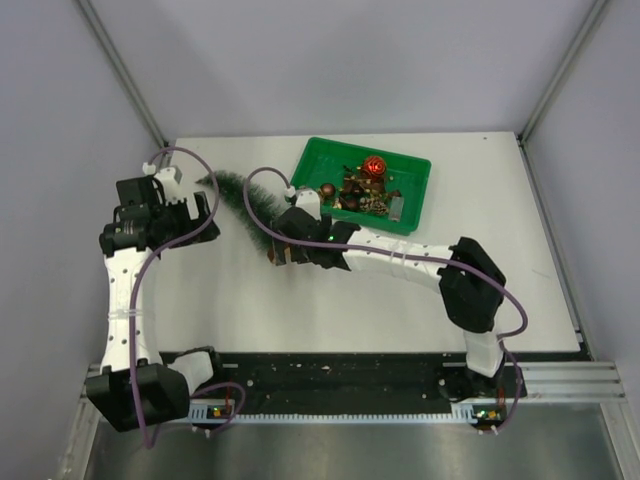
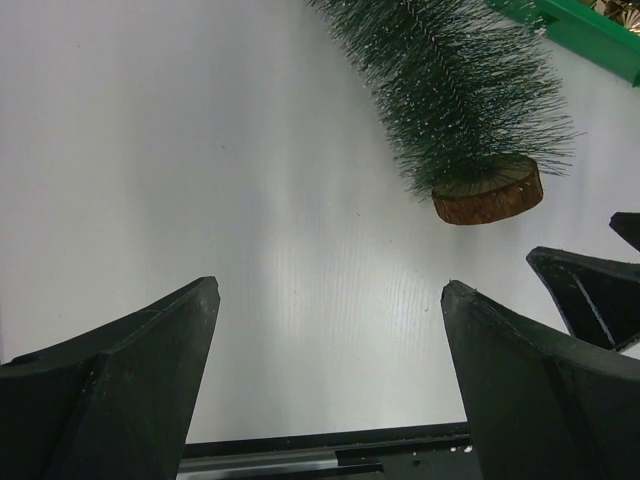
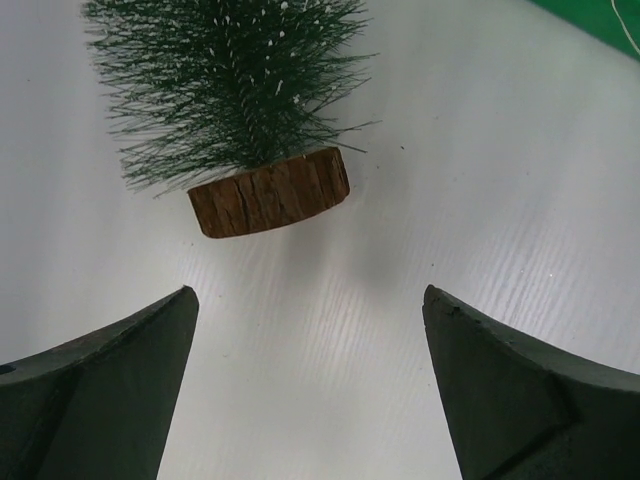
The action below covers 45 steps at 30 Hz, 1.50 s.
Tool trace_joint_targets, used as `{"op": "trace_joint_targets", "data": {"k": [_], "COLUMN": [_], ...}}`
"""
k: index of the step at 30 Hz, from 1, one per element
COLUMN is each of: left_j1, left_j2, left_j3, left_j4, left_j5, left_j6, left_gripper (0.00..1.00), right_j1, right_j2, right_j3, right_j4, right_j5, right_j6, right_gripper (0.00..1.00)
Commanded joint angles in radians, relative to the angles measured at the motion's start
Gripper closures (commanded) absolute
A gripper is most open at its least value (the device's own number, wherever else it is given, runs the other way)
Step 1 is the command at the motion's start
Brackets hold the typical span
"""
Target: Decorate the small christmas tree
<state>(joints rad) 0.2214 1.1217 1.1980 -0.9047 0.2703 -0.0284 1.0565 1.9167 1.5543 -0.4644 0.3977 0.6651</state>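
The small christmas tree lies on its side on the white table, tip to the far left, wooden disc base toward the middle. My left gripper is open and empty, just left of the tree; in its wrist view the tree and base lie ahead to the right. My right gripper is open and empty, a short way from the base. In the right wrist view the base lies just ahead between the spread jaws, untouched.
A green tray stands at the back centre, right of the tree. It holds a red bauble, a brown ball and pine cones. Its rim shows in the left wrist view. Grey walls close the sides.
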Motion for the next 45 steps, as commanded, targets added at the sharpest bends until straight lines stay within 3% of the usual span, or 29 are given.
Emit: {"op": "trace_joint_targets", "data": {"k": [1,24,30,34,38,45], "left_j1": [0.013,0.015,0.015,0.015,0.015,0.013], "left_j2": [-0.010,-0.059,-0.071,-0.071,-0.069,-0.046], "left_j3": [0.026,-0.026,-0.054,-0.061,-0.063,-0.064], "left_j4": [-0.013,-0.033,-0.031,-0.037,-0.036,-0.043], "left_j5": [0.043,0.046,0.049,0.046,0.044,0.064], "left_j6": [0.001,0.067,0.085,0.099,0.107,0.107], "left_gripper": [0.01,0.01,0.01,0.01,0.01,0.01], "right_j1": [0.003,-0.009,-0.016,-0.024,-0.023,-0.023], "right_j2": [0.038,0.159,0.179,0.177,0.147,-0.034], "right_j3": [0.076,0.104,0.112,0.072,0.006,-0.242], "right_j4": [0.044,0.116,0.110,0.109,0.109,0.141], "right_j5": [0.024,0.101,0.089,0.099,0.118,0.159], "right_j6": [0.091,0.419,0.433,0.450,0.465,0.488], "right_gripper": [0.07,0.19,0.28,0.40,0.44,0.52]}}
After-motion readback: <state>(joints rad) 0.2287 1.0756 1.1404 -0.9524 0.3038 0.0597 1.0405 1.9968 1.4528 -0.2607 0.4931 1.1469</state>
